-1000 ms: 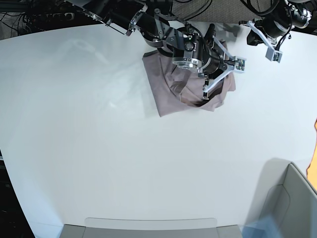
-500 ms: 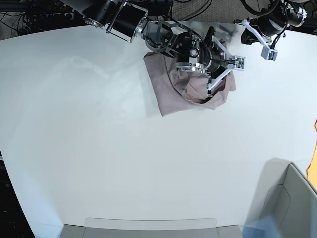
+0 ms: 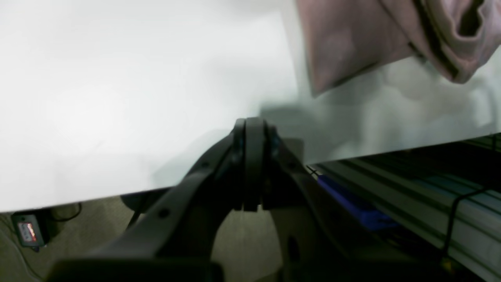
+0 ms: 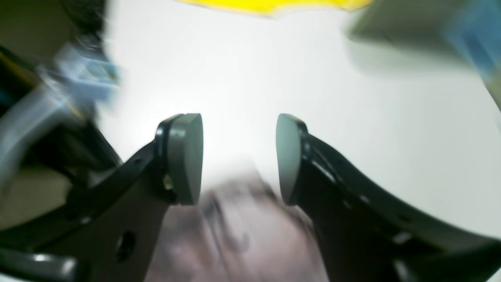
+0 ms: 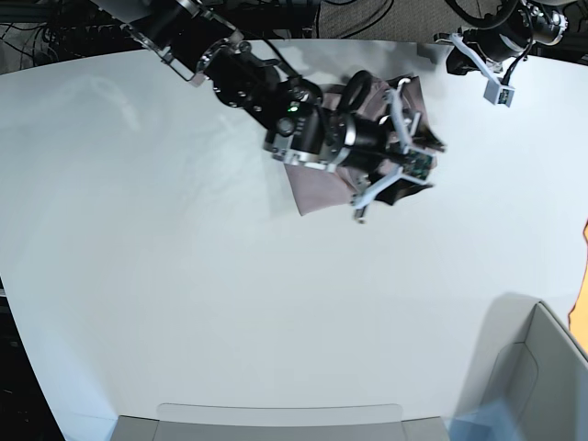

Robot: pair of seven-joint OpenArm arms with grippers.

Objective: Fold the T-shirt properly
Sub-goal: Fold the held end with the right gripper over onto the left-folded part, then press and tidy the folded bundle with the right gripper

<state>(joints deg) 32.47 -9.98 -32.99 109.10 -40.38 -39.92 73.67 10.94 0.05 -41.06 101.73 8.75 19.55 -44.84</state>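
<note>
T-shirt (image 5: 317, 188) bunched near table (image 5: 184, 303) far edge, under right tool (image 5: 397, 170).

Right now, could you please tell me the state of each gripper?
Left gripper: shut, holding nothing, at the table edge.
Right gripper: open, empty, above the T-shirt.

The right gripper (image 5: 393, 175) has swung round over the T-shirt (image 5: 317, 191) and now points toward the near right, jaws apart. It now hides more of the cloth. The left gripper (image 5: 487, 78) has drawn back a little toward the far edge of the table (image 5: 184, 303).
</note>
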